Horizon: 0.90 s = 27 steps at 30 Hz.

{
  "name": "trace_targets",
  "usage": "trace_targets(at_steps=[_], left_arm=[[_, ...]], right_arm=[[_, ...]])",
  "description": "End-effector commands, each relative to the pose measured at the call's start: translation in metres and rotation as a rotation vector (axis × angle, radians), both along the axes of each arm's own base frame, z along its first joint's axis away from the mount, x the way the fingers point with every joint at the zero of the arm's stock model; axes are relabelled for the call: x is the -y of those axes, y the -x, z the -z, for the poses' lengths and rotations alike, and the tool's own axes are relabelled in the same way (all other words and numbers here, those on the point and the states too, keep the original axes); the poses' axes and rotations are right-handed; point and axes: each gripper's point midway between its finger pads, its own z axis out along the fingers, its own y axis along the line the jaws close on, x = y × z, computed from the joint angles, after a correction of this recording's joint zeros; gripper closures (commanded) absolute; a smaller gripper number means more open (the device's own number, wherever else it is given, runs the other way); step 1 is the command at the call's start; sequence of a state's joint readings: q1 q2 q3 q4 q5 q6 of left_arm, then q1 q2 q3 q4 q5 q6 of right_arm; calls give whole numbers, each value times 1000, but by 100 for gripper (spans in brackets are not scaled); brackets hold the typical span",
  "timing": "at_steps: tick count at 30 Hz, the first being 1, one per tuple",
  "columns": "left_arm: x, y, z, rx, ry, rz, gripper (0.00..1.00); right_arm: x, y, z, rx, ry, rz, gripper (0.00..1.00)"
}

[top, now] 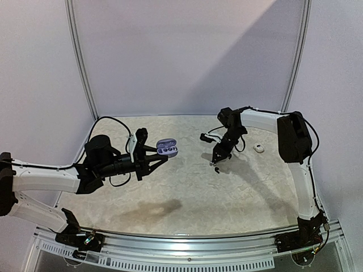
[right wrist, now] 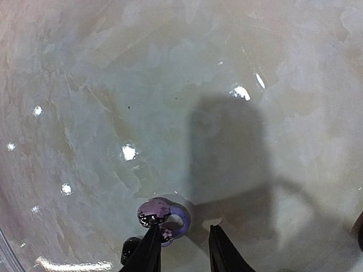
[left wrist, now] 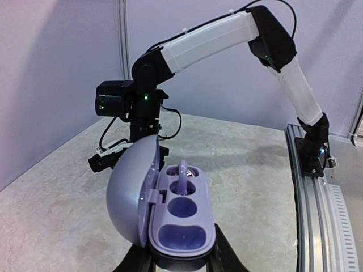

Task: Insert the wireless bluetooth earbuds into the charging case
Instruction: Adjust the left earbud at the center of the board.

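left fingers (left wrist: 228,258): clamped on open charging case (left wrist: 181,226), seated earbud (left wrist: 182,170) in its 12 o'clock well | right fingers (right wrist: 148,249): slightly parted, empty | purple earbud (right wrist: 164,214): on desk (right wrist: 170,85), at right fingertips

charging case (left wrist: 181,222): was pale lavender all over
earbud (right wrist: 164,215): was glossy dark purple with a lilac loop
surface (top: 227,192): was cream, marbled with faint veins
right claw (right wrist: 182,229): was black
left arm (top: 45,177): was white, black joints

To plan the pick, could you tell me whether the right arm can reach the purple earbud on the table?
Probably yes: the right gripper sits right at the purple earbud, jaws apart, nothing blocking.
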<state>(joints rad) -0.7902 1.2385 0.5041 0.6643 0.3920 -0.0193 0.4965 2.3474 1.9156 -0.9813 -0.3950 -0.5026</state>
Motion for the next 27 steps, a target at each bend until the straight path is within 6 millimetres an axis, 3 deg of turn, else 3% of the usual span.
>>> trace_targets(at_steps=[1,7,16,27], left_arm=[[6,6,0,4,-12,29,100],[6,6,0,4,-13,26,100],[5,6,0,6,-11,20,100],[6,4,-1,9,-15,17,100]], right_arm=[[-3,-4,6,1,-1,-6,69],[-8,-13,-7,38,-20,-6,69],[-2,-7,15,-2,21,-8,69],[-3,7,17,-38,21,-25,69]])
